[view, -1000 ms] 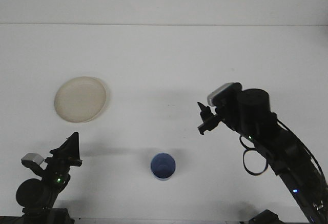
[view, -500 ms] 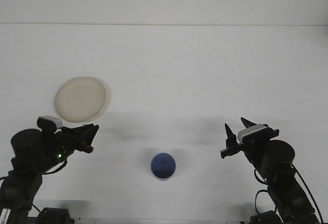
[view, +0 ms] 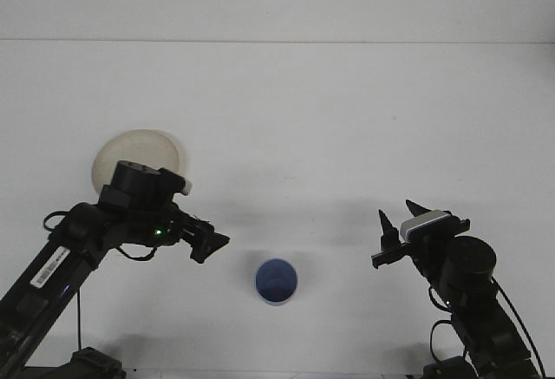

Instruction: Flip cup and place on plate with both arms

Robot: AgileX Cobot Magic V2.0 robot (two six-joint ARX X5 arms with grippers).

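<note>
A small blue cup (view: 276, 281) stands on the white table near the front edge, between the two arms; I cannot tell which end faces up. A round cream plate (view: 130, 155) lies at the left, its near edge hidden behind my left arm. My left gripper (view: 209, 244) reaches out to the right, well above the table, a short way left of the cup and apart from it. To the cup's right my right gripper (view: 397, 223) is open, with nothing between its fingers, about a hand's width from the cup.
The white table (view: 295, 119) runs back to a pale wall. Both arm bases stand at the front corners.
My left arm has reached out from the front left corner and swung right, its gripper now near the cup. The right arm pulled back from mid-table and has held still since.
</note>
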